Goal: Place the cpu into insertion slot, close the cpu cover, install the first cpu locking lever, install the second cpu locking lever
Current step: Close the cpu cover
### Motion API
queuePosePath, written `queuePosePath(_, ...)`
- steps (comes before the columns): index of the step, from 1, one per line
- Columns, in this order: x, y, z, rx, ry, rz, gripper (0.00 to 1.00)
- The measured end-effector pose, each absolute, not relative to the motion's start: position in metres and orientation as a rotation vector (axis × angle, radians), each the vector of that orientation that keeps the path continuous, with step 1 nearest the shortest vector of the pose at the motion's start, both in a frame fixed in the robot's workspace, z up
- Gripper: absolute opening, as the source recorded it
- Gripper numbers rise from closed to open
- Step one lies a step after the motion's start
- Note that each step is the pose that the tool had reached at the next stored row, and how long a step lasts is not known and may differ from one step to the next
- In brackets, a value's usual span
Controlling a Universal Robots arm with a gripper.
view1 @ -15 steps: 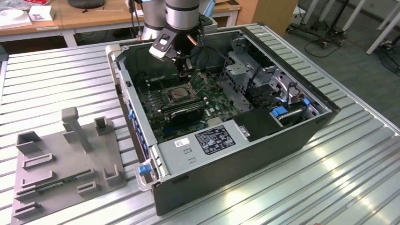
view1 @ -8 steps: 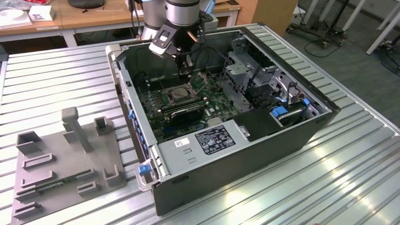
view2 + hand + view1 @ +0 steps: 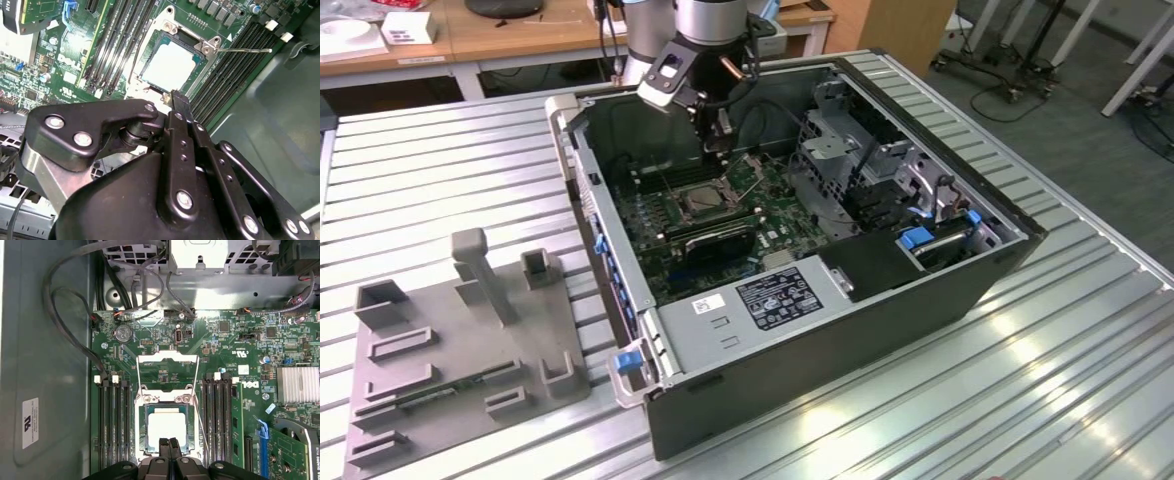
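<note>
The cpu (image 3: 167, 426) (image 3: 167, 65), a pale square chip, lies in the insertion slot (image 3: 700, 203) on the green motherboard. The silvery cpu cover (image 3: 166, 395) (image 3: 207, 46) stands open, swung up away from it. Two thin wire levers (image 3: 136, 405) (image 3: 201, 420) run along the socket's sides, and one lever (image 3: 245, 50) sticks out over the memory slots. My gripper (image 3: 169, 444) (image 3: 176, 97) (image 3: 715, 150) hovers at the socket's edge, just above the cpu. It is shut, fingertips together, with nothing between them.
The motherboard sits inside an open black computer case (image 3: 854, 340) on a slatted metal table. Long memory slots (image 3: 112, 420) flank the socket. Black cables (image 3: 65, 315) loop near the case wall, and a metal drive cage (image 3: 854, 160) rises beside the board. A grey fixture (image 3: 454, 340) lies on the exterior view's left.
</note>
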State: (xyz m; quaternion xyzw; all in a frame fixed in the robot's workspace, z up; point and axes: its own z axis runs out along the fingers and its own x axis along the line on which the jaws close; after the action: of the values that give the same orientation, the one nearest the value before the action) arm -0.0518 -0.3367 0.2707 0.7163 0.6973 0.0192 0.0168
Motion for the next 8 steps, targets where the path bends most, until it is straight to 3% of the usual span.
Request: queuePosePath(8,-0.0518,-0.3367,0.2726,2.227,2.168,0.059,0.11)
